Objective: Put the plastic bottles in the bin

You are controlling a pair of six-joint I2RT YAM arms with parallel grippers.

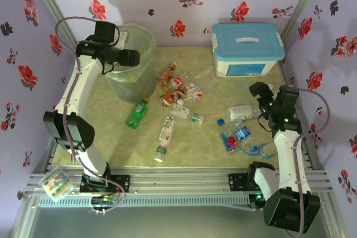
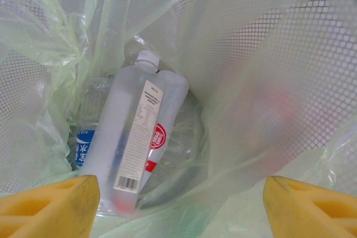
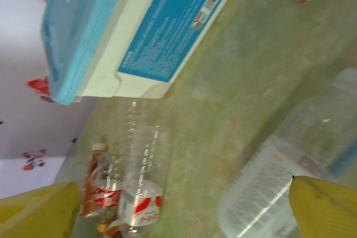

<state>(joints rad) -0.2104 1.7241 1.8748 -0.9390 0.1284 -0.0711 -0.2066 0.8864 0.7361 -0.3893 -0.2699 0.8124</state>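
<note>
Right now the left gripper (image 2: 178,182) is hanging over the mouth of the bin (image 1: 146,40), its yellow fingers (image 2: 50,204) spread wide and gripping nothing. The left arm is reaching up and forward from its base, elbow bent, wrist tipping down into the bucket. Inside, on the clear bag liner (image 2: 251,54), a white-capped bottle (image 2: 136,143) is lying slantwise, with a blue-labelled bottle (image 2: 83,150) just beside it. The right gripper (image 3: 183,185) is likewise standing wide open and empty, hovering well above the table (image 1: 212,149) near a white-labelled bottle (image 3: 262,193). Other bottles, a green bottle (image 1: 136,114) among them, are lying scattered between the bin and the white box (image 1: 245,48) with its light-blue lid.
</note>
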